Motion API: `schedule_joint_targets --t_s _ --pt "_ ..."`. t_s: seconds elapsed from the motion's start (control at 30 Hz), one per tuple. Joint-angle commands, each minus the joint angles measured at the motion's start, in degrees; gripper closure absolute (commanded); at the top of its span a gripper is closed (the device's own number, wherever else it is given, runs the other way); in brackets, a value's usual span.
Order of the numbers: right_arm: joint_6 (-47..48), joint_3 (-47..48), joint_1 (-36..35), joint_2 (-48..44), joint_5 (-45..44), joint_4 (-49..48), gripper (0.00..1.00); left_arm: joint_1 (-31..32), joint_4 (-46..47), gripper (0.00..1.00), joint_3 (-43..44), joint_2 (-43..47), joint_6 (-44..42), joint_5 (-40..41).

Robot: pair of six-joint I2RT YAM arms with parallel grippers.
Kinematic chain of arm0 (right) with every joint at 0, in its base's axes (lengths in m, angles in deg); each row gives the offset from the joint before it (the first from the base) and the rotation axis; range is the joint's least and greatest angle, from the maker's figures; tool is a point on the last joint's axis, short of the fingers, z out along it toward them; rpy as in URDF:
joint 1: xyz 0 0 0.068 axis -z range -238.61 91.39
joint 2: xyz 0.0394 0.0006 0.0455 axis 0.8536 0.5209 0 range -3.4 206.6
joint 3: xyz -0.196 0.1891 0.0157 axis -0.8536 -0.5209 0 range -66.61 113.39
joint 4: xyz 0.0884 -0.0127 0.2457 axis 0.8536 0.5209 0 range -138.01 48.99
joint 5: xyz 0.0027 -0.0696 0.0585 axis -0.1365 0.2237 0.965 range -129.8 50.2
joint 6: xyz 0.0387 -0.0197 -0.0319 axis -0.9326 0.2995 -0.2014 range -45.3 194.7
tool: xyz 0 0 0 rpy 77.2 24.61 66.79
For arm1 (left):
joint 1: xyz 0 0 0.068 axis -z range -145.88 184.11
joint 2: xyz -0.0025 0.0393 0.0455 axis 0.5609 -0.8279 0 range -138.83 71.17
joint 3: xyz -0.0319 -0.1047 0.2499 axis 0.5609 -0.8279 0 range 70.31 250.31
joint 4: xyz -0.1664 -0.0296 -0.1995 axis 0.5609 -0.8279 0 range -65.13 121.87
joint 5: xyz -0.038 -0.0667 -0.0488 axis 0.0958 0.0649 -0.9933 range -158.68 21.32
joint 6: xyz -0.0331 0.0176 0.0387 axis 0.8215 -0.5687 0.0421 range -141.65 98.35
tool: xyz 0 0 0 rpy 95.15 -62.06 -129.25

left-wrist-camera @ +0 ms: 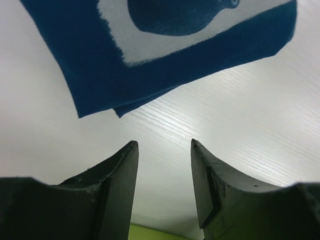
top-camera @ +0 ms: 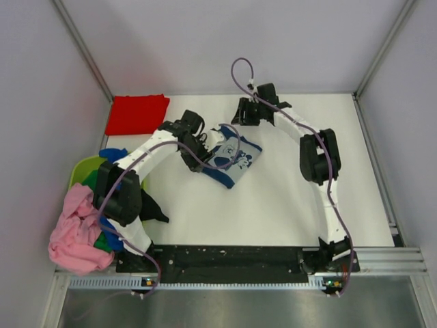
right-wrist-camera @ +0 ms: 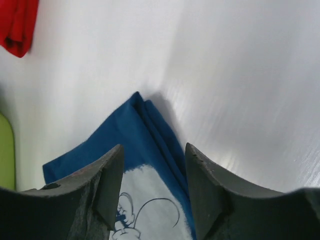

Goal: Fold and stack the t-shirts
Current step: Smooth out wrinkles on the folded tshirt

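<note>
Hovering with jaws apart and empty, my left gripper [left-wrist-camera: 162, 145] and right gripper [right-wrist-camera: 152, 147] flank the folded navy tee [top-camera: 232, 156] on the table [top-camera: 287, 205]. Pinching only its top layer, which looks loose, would spill the fold before it reaches the red tee [top-camera: 136, 113].

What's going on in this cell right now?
Both arms are at the navy tee, which lies folded mid-table with its mouse print up. The left gripper and right gripper are open and hold nothing, each close to an edge of it. A folded red tee sits at the far left corner. A pink tee and others are heaped in the lime basket on the left.
</note>
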Motion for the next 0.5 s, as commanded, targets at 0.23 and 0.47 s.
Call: schedule_joint_targets --t_s 0.23,0.47 --pt "2.4 -23.3 0.8 -28.6 -16.5 1.3 0.47 -7.8 6.0 0.52 13.5 -12.3 3.2 9.8" --pt "-0.2 -43.1 0.8 -35.1 -17.3 -0.7 0.64 -7.3 7.8 0.55 16.4 -19.8 2.5 7.8"
